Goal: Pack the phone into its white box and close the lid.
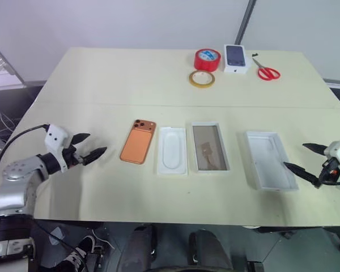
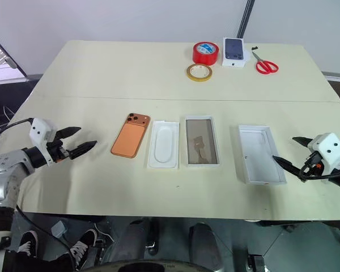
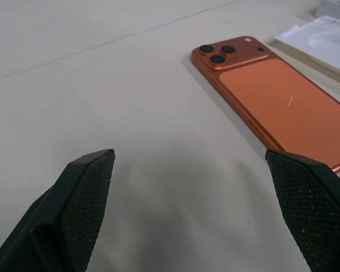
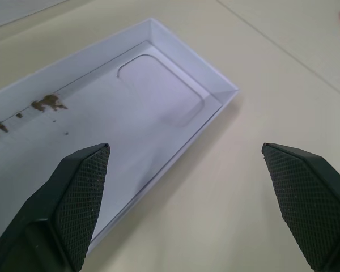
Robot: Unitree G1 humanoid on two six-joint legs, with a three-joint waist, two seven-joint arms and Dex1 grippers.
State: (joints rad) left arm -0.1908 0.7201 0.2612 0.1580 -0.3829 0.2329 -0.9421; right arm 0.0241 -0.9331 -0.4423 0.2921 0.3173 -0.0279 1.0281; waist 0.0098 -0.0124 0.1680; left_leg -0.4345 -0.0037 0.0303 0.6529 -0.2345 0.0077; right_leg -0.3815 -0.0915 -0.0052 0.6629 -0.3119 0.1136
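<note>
Left hand (image 1: 92,146) hovers spread wide and empty just left of the phone (image 1: 138,141); right hand (image 1: 306,161), equally spread and empty, beside the lid (image 1: 270,160) near the table (image 1: 102,192) edge.

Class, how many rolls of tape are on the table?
2: a red roll at the far edge, and a yellow roll lying just in front of it.

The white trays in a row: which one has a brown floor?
The white box, the middle of the three; the flat insert and lid beside it are all white.
</note>
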